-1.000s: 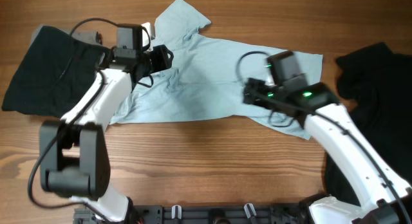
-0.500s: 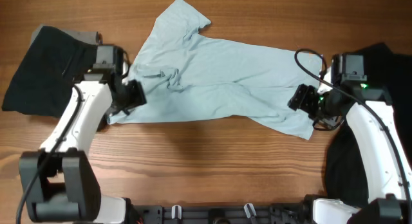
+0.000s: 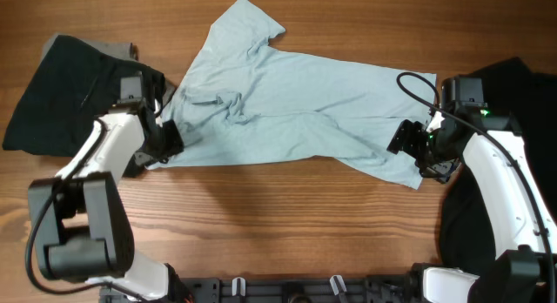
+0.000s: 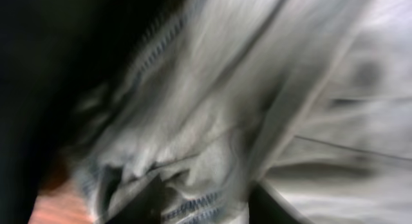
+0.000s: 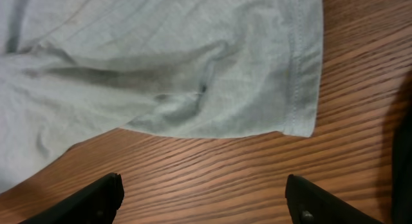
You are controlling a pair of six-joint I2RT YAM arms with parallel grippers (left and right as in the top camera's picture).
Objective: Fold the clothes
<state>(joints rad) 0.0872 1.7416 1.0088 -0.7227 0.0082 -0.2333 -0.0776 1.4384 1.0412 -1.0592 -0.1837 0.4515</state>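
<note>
The pale aqua T-shirt [image 3: 296, 103] lies rumpled across the middle of the bench [image 3: 278, 216], between a black garment with grey lining [image 3: 61, 98] on the left and another black garment [image 3: 513, 90] on the right. The left gripper [image 3: 167, 139] sits at the shirt's lower left edge, cloth between its jaws, but the blur hides whether they are clenched. The right gripper [image 3: 406, 139] hovers by the lower right hem, jaws released, holding nothing.

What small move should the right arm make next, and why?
Likely, lower the right gripper forward onto the T-shirt hem corner and close: its jaws stand open above bare table, just short of that hem, holding nothing.
</note>
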